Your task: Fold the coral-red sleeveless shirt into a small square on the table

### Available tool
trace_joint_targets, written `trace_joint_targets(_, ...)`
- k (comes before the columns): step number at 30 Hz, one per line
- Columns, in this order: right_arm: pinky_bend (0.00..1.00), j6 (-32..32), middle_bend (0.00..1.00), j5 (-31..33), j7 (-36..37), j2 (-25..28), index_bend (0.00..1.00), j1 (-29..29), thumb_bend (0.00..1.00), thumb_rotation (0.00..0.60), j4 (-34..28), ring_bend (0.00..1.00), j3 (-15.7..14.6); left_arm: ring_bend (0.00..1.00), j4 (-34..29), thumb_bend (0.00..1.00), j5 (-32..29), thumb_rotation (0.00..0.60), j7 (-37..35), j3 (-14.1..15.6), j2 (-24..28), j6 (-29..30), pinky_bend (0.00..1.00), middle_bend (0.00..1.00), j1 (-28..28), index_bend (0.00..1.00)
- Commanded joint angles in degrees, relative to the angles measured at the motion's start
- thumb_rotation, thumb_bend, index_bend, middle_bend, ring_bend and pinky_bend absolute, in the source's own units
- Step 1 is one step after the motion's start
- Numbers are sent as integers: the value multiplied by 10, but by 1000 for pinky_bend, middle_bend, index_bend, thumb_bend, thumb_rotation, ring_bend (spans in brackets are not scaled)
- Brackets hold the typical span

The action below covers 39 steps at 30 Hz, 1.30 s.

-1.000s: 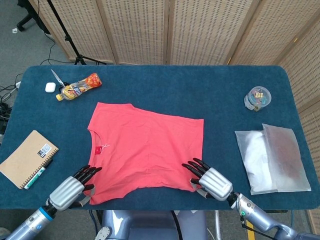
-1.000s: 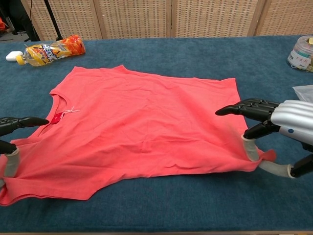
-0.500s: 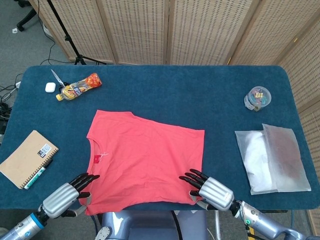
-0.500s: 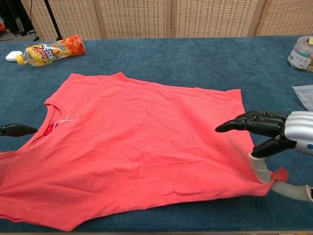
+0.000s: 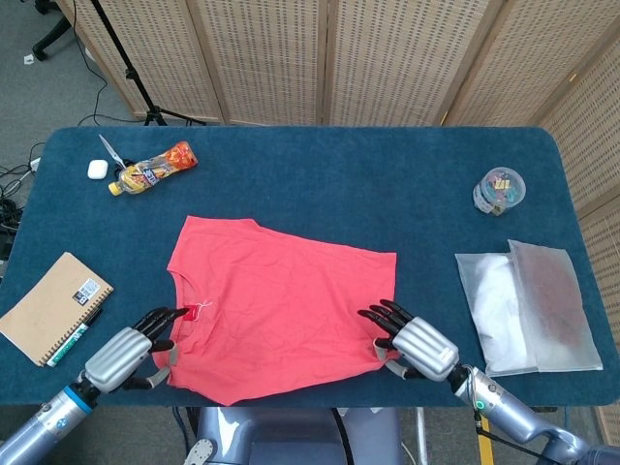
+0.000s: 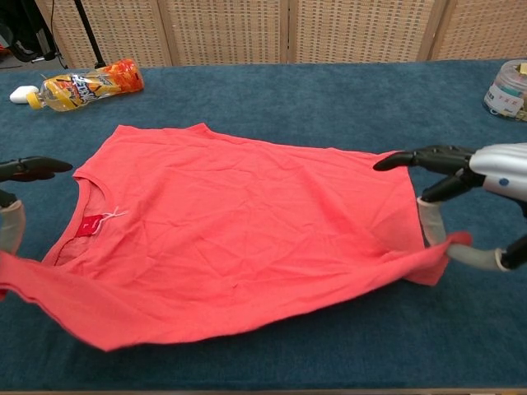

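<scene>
Both hands pinch near corners of the coral-red shirt [image 6: 239,239]: right hand [image 6: 482,193] the hem corner, left hand [image 5: 131,351] the shoulder corner; near edge lifted off the desk [image 5: 320,184], likely for folding away from them.

This looks like a robot lab or recording room rather than a home: a tabletop [image 5: 320,174] covered in dark blue felt stands in front of folding perforated screen panels [image 5: 320,58], with a black tripod stand [image 5: 126,68] and loose cables [image 5: 15,179] on the grey carpet floor [image 5: 44,92] to the left. Unrelated props are scattered over the felt, such as a spiral notebook [image 5: 50,307] with a pen [image 5: 76,337], a drink bottle [image 5: 152,169], a small white case [image 5: 97,169], a clear tub of clips [image 5: 500,190] and a plastic bag [image 5: 528,305] holding white cloth.
</scene>
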Motion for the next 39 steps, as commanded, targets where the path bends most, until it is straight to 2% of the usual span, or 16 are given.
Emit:
trace_joint_targets(1, 0, -43, 68, 60, 6, -7, 687, 20, 724, 600, 6, 0, 44, 0, -14, 525, -80, 600, -2, -54, -7, -77, 0, 0, -39, 734)
trace_joint_targets(6, 0, -87, 68, 113, -2, -16, 687, 40, 724, 600, 15, 0, 80, 0, -6, 530, -144, 600, 0, -97, -16, -129, 0, 0, -67, 735)
trace_joint_targets(14, 0, -144, 68, 173, -26, -37, 687, 70, 724, 600, 56, 0, 120, 0, 22, 535, -215, 600, 15, -147, -30, -192, 0, 0, -104, 734)
trace_joint_targets(20, 0, -195, 70, 223, -27, -73, 688, 95, 724, 600, 123, 0, 149, 0, 62, 540, -261, 600, 34, -184, -54, -238, 0, 0, -139, 735)
trace_joint_targets(22, 0, -227, 70, 259, -24, -99, 688, 112, 724, 600, 172, 0, 170, 0, 90, 541, -288, 600, 54, -204, -71, -262, 0, 0, -161, 735)
trace_joint_targets(31, 0, -269, 70, 294, -18, -143, 687, 133, 724, 600, 262, 0, 186, 0, 127, 542, -338, 600, 94, -230, -94, -302, 0, 0, -193, 735)
trace_joint_targets(39, 0, -293, 66, 308, -19, -153, 685, 132, 724, 600, 296, 0, 180, 0, 146, 544, -359, 600, 116, -239, -108, -317, 0, 0, -208, 735)
